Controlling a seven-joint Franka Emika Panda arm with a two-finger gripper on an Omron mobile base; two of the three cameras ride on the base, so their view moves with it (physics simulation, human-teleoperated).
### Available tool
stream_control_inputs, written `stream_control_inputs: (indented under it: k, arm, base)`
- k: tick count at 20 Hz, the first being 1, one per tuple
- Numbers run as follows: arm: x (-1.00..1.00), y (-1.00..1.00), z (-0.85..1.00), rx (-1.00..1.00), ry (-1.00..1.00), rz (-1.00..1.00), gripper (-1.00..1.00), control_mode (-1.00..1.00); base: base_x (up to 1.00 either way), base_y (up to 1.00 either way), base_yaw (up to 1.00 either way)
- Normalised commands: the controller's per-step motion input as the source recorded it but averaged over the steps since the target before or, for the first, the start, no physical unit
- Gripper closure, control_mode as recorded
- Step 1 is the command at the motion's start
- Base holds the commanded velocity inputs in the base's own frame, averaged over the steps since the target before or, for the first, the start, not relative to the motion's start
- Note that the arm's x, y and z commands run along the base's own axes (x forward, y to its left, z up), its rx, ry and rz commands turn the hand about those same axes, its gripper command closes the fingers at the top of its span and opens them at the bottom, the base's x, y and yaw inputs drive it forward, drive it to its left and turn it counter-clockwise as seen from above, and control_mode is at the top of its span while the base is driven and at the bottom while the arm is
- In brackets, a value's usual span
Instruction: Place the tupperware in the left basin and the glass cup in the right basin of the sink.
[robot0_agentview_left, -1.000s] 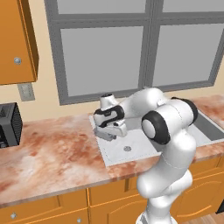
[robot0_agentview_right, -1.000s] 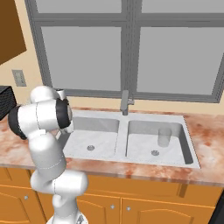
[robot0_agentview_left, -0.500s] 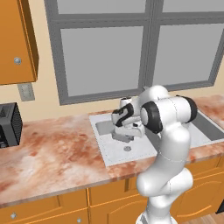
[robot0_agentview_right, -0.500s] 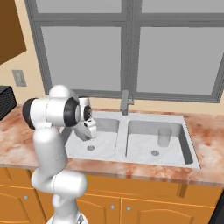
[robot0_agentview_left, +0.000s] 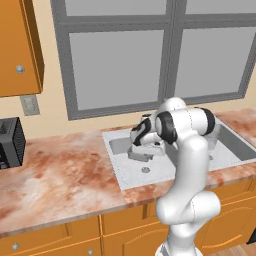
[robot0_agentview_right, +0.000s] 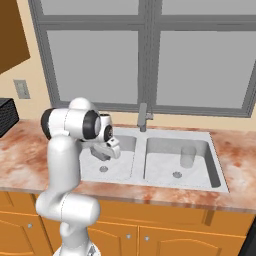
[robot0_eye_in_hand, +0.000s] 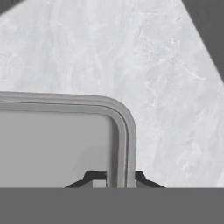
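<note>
over the last second we have swung the gripper (robot0_eye_in_hand: 121, 176) from the counter side out over the left basin (robot0_agentview_right: 116, 170), its 2 fingers pinching the rim of the tupperware (robot0_eye_in_hand: 57, 144). the glass cup (robot0_agentview_right: 187, 156) already stands in the right basin (robot0_agentview_right: 200, 172), so we judge only lowering and letting go remains.

Arm bent fwd over the left basin (robot0_agentview_right: 107, 167), elbow high, wrist angled down. Gripper (robot0_eye_in_hand: 116, 177) low inside basin, jaws closed tight on rim of the tupperware (robot0_eye_in_hand: 52, 144), one fingertip either side of its wall.
</note>
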Motion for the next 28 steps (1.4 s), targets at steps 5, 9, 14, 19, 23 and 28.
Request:
stream_control_inputs:
  k: [5,9,14,19,23,28]
  arm:
    - [0.28,0.0,-0.46,0.07,-0.02,0.12,1.0,-1.0]
    - [0.05,0.0,-0.39,0.0,0.0,0.07,1.0,-1.0]
    - [0.0,0.0,-0.24,-0.01,0.0,0.06,1.0,-1.0]
    - [0.01,0.0,-0.01,0.0,0.0,0.01,-1.0,-1.0]
    - [0.0,0.0,0.03,0.0,0.0,0.0,-1.0,-1.0]
    - [-0.05,-0.02,0.25,-0.02,0.0,0.0,-1.0,-1.0]
  base:
    - [0.0,0.0,0.0]
    - [0.0,0.0,0.0]
    - [0.0,0.0,0.0]
    - [0.0,0.0,0.0]
    - [0.0,0.0,0.0]
    - [0.0,0.0,0.0]
